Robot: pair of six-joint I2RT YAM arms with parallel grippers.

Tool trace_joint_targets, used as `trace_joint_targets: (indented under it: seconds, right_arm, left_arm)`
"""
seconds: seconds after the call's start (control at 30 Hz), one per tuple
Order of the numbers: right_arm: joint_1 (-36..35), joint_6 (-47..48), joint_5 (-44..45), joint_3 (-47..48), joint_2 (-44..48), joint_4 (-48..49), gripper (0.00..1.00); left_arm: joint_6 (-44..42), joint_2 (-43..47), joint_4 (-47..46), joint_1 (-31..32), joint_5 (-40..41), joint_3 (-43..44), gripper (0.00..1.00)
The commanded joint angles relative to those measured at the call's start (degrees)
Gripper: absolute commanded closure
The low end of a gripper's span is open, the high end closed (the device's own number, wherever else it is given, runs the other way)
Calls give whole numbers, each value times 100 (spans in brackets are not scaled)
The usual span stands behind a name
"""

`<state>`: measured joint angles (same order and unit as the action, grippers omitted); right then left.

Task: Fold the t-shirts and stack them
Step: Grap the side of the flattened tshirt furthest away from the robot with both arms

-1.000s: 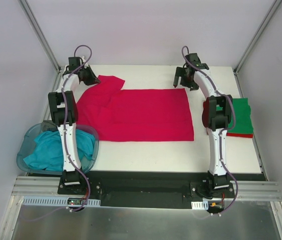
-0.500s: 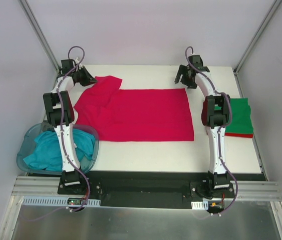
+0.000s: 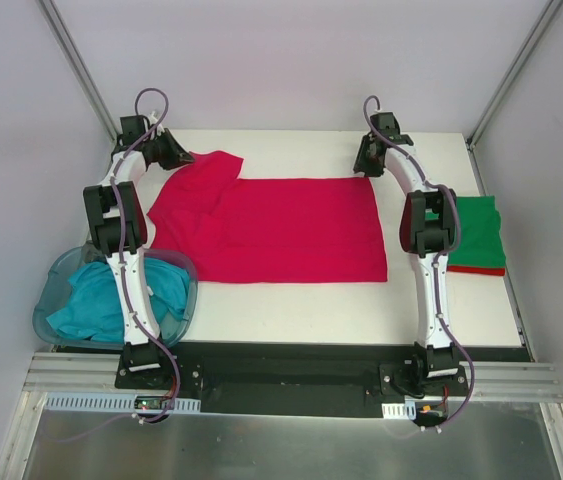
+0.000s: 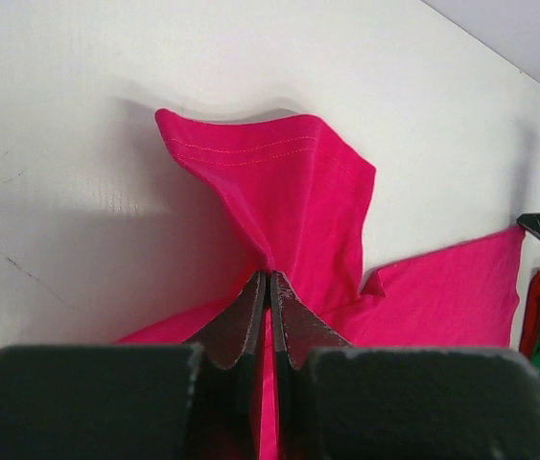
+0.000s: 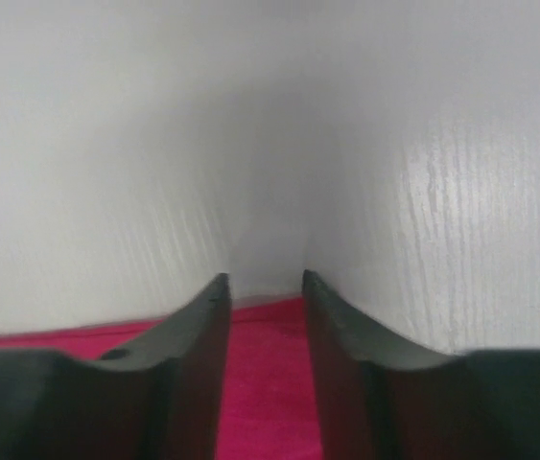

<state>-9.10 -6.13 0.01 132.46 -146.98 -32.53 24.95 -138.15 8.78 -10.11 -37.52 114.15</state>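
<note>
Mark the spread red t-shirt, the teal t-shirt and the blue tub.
red t-shirt (image 3: pixel 291 230): top external view, middle of its flat body.
teal t-shirt (image 3: pixel 91 300): top external view, crumpled cloth inside the tub.
blue tub (image 3: pixel 51 280): top external view, its left rim.

Translucent blue plastic tub (image 3: pixel 49 290) at near-left corner of white table (image 3: pixel 291 305), grey walls (image 3: pixel 281 60)

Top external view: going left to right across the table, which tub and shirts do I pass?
Blue tub holding the teal shirt → spread red shirt → folded green shirt lying on a folded red one.
</note>
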Motion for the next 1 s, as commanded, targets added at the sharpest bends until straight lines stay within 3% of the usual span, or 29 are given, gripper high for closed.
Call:
trace_joint_targets:
  seconds: [0.0,0.7,0.87,0.9,0.93,0.97]
  right_arm:
    - [-13,261,473,-63,362,-280,51]
    - [-171,569,341,-572,617,-657,56]
    - [-188,569,640,-494,583,-631,73]
    - [-180,569,719,-398,539,-657,83]
    - [-171,560,781,-336,504,-684,100]
    - [-153,534,825,-300,495,-684,100]
  left_arm:
    - [-52,429,-139,0,-265,-68,100]
    - [-69,420,-148,-61,-326,-191,100]
    - [-69,385,-148,-61,-362,-156,100]
    - [-52,376,-148,-53,-370,-130,100]
    - [-26,341,-148,-61,-379,-95,100]
    - [-8,324,-148,-61,-370,-51,100]
